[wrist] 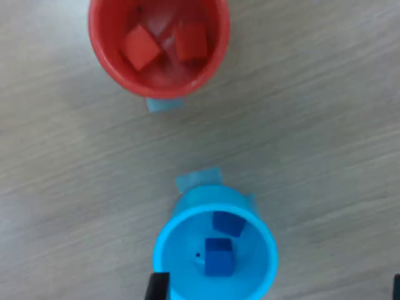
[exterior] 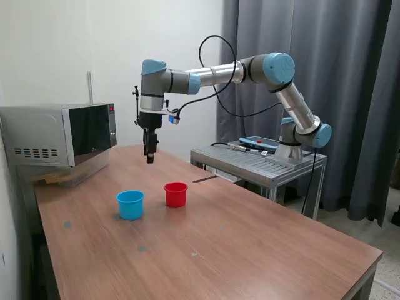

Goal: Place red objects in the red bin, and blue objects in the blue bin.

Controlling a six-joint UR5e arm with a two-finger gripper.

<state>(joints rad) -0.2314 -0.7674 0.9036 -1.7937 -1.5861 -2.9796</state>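
Red cubes (wrist: 164, 44) are sitting in the red cup (wrist: 100, 37), blue cubes (wrist: 220, 247) in the blue cup (wrist: 164, 262); both cups are lying below the jaws, which are open.

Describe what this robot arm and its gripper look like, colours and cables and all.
The arm has silver-grey tube links with light blue caps at the joints and a grey base. A black cable loops loosely along its upper links. The gripper is small, dark and narrow, below a black and white wrist section.

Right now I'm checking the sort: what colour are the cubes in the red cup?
Bright red, both cubes in the red cup; wrist view shows it best.
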